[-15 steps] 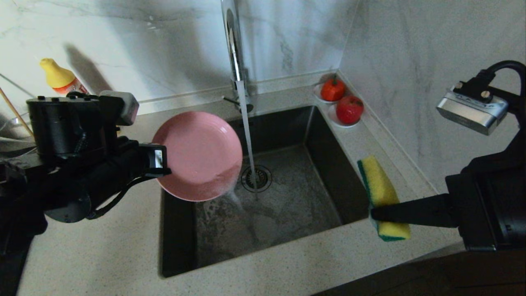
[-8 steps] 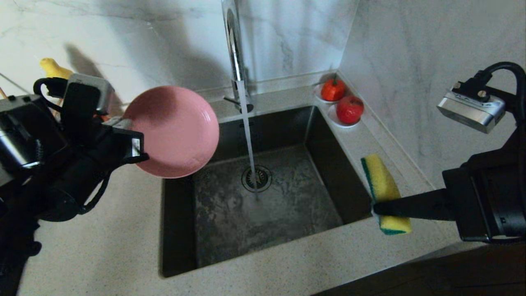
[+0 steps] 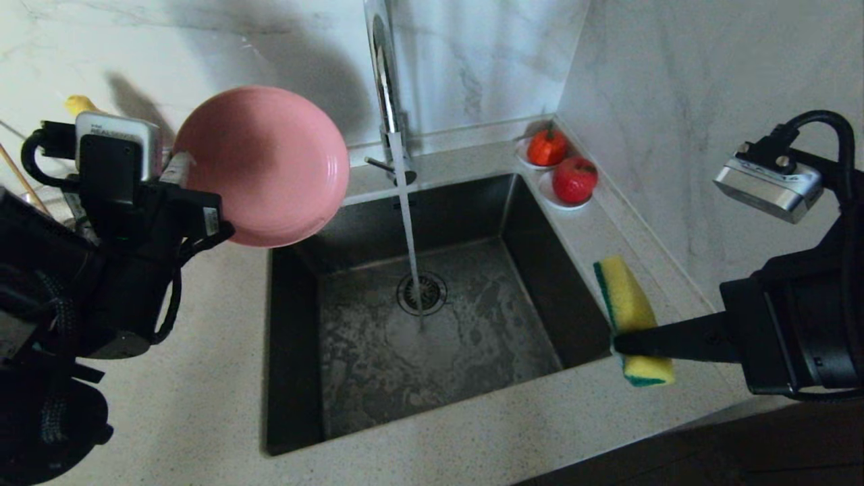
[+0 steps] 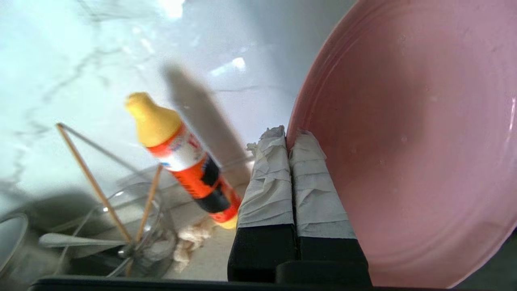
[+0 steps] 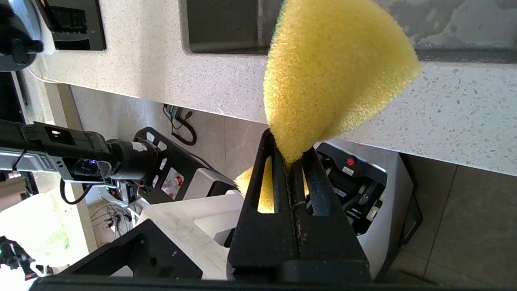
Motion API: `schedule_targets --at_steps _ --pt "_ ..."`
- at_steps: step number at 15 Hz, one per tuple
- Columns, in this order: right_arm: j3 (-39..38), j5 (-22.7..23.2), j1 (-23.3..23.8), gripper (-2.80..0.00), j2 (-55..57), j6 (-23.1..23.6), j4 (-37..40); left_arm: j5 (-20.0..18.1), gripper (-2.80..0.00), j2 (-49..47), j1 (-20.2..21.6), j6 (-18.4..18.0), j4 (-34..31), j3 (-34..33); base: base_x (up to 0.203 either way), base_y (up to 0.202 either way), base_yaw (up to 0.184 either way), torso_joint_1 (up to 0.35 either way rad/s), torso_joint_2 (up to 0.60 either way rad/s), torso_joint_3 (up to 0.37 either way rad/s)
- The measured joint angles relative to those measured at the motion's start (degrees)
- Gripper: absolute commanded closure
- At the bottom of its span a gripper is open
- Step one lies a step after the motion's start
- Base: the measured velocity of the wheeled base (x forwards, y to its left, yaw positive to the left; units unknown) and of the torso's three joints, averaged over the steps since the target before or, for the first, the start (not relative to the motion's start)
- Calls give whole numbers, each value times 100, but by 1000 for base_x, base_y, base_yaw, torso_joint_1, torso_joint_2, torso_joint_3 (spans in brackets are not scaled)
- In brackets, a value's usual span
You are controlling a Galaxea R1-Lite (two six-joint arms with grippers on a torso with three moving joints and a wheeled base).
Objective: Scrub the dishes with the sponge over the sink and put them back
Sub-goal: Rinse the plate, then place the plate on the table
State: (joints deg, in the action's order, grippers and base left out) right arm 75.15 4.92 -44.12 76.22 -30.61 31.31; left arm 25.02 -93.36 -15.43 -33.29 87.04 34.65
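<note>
My left gripper is shut on the rim of the pink plate. It holds the plate tilted in the air, above the counter at the sink's far left corner. The steel sink lies below, and water runs from the tap onto its drain. At the sink's right edge my right gripper is shut on the yellow sponge, whose green layer faces the basin. Thin wooden chopsticks stand in a clear glass bowl to the left of the plate.
A bottle with a yellow cap stands in front of the marble wall behind my left arm. Two red fruits on white saucers sit in the far right corner. Speckled counter runs along the sink's left and front sides.
My left arm has lifted the plate up and to the left, out of the water stream and off the basin, and its wrist has rolled. The right gripper with the sponge has barely moved.
</note>
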Motion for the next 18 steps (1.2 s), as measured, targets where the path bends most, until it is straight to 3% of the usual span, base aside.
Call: schedule_targets --at_steps 9,13,15,18 --pt "-55 2 2 0 0 0 -5 -64 0 84 -2 37 17 19 0 0 0 0 0 0" --pt "-82 -5 2 0 0 0 -9 155 0 126 -2 54 -83 -65 0 0 0 0 0 0" --pt "-110 -5 2 0 -4 -4 -5 235 0 303 -2 181 -722 -138 0 0 0 0 0 0" --pt "-245 -13 5 0 -33 -9 -16 276 0 756 4 719 -2300 -137 0 0 0 0 0 0"
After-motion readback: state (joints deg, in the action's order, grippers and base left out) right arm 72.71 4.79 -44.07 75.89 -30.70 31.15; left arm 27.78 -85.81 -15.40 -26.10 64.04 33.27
